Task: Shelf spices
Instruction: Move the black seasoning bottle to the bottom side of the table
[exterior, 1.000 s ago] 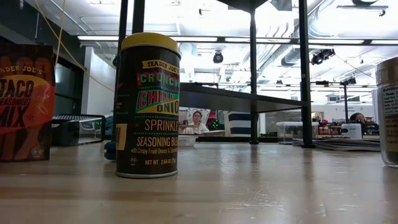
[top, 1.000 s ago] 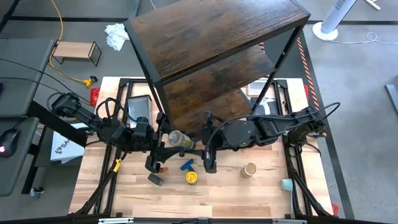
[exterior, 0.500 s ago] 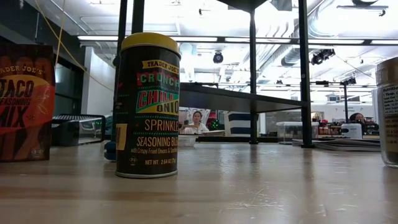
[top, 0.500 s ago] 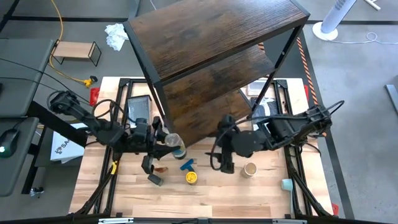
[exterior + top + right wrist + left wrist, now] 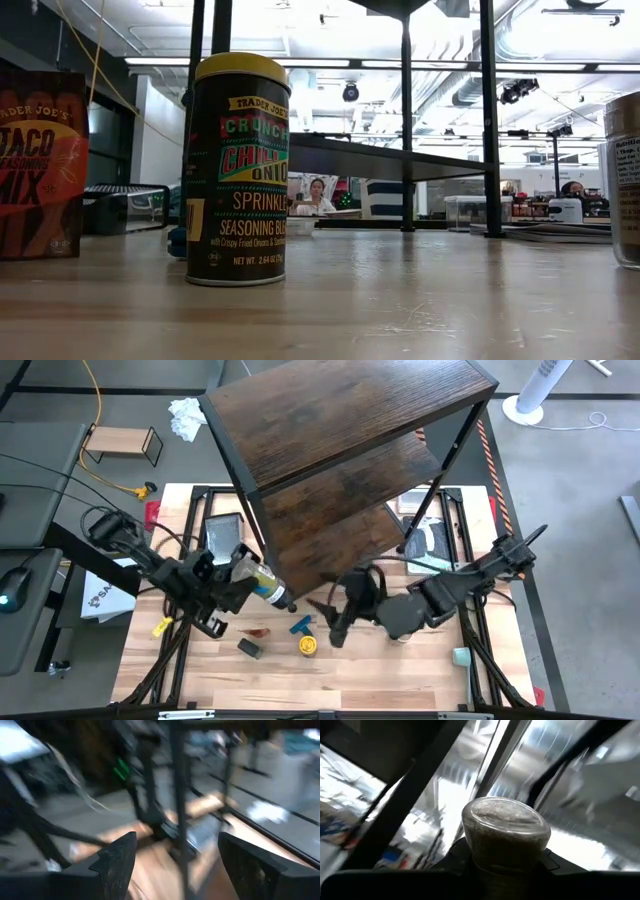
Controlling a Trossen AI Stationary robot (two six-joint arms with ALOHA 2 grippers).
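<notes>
Your L pincer [image 5: 262, 588] is clamped on a black-lidded jar [image 5: 268, 587], lying sideways right by the shelf [image 5: 340, 470] edge. R pincer [image 5: 330, 622] is apart, w/ nothing in it. Jar could bump the shelf frame & slip out.

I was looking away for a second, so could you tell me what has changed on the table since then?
The left gripper took the jar from the right gripper and carried it leftward; the right one opened and withdrew rightward. The yellow-lidded jar, dark box and shelf stayed put.
</notes>
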